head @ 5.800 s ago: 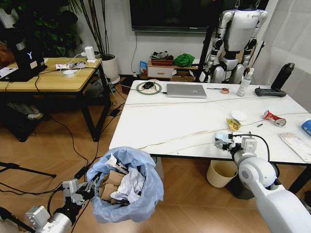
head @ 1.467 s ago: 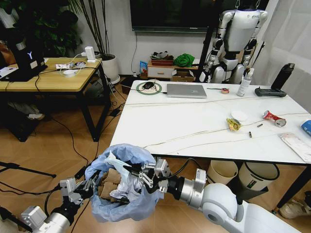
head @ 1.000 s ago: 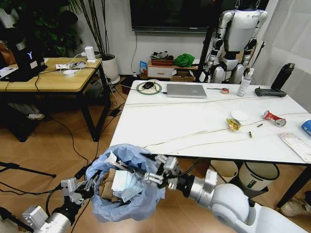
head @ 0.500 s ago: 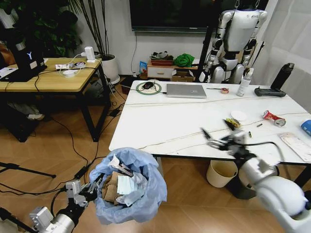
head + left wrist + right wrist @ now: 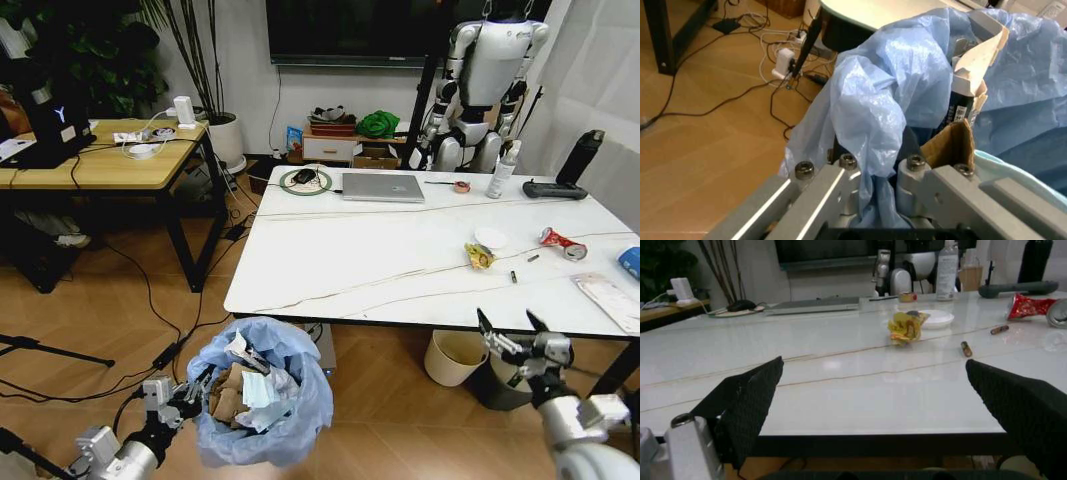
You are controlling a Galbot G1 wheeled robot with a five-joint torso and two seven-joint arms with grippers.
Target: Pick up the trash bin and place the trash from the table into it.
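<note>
Blue-bagged trash bin (image 5: 262, 393): sitting low by the near corner of the table (image 5: 400, 250), hanging from the left gripper (image 5: 190, 392), which is pinching the crinkled bag at the rim, fingers closed on the plastic in the left wrist view.
Bin contents: holding torn cardboard (image 5: 228, 386), white paper and now a pale blue face mask (image 5: 258, 385) on top, which was on the table earlier; that piece is counting as delivered.
Right gripper (image 5: 513, 336): hanging empty below the table's front edge, fingers spread wide; 1 s ago it was reaching over the table near the yellow wrapper, and it has since drawn back off the table.
Trash remaining, mid-table: 1 yellow crumpled wrapper (image 5: 480, 257) lying just beside a white lid (image 5: 491, 238), with 2 small dark bits (image 5: 965, 348) near it.
Trash remaining, farther right: crushed red can (image 5: 563, 243), blue-white cup (image 5: 630, 262), white packet (image 5: 610, 299).
Task meaning: roughly 1 drop finished, several pickups looking left to do; the wrapper seems the closest target.
</note>
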